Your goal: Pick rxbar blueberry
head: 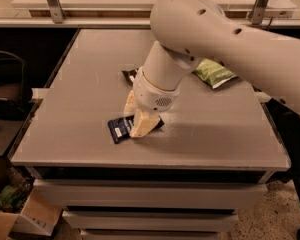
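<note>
The gripper [134, 122] is down at the near-left part of the grey surface [80, 104], hanging from a thick cream-white arm [225, 39] that reaches in from the right and bends down through a round wrist; its jaws are shut, one cream finger on the far side and the other on the near side, and whether their tips touch the wrapper cannot be told; the rxbar blueberry [119, 129] lies flat on the surface right at the gripper, close to the near edge and left of the middle; it is a dark navy wrapper, slightly angled, with its left end showing clear of the jaws and bearing a small pale label; the nearer finger stands in front of its middle, and a sliver of its right end shows just beyond that finger; a smaller black bar wrapper [129, 75] lies farther back, just left of the wrist and partly hidden by it, apart from the blue bar; a green chip bag [214, 73] lies on the far-right part of the surface, partly under the arm; pale drawer fronts [140, 196] sit below the surface, and a cardboard box [20, 219] stands on the floor at the near left
</note>
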Motion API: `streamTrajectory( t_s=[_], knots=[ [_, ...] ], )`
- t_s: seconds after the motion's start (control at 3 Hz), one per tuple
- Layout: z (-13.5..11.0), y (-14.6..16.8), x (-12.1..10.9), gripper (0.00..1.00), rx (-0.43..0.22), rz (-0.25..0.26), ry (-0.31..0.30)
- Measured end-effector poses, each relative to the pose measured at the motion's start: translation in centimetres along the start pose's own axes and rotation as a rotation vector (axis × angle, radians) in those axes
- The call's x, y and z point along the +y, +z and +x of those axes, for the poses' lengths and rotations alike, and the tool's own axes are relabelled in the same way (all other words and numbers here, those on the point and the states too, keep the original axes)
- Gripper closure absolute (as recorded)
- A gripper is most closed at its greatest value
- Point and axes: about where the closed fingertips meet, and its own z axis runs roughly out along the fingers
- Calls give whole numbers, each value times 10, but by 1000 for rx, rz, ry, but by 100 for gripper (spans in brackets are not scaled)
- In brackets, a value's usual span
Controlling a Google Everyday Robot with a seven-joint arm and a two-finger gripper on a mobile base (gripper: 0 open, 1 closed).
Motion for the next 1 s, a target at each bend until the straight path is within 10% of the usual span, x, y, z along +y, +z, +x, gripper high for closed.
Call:
streamTrajectory(
  t_s=[1.0],
  knots=[
    [10,-61,-33,100,57,108,-16]
  ],
)
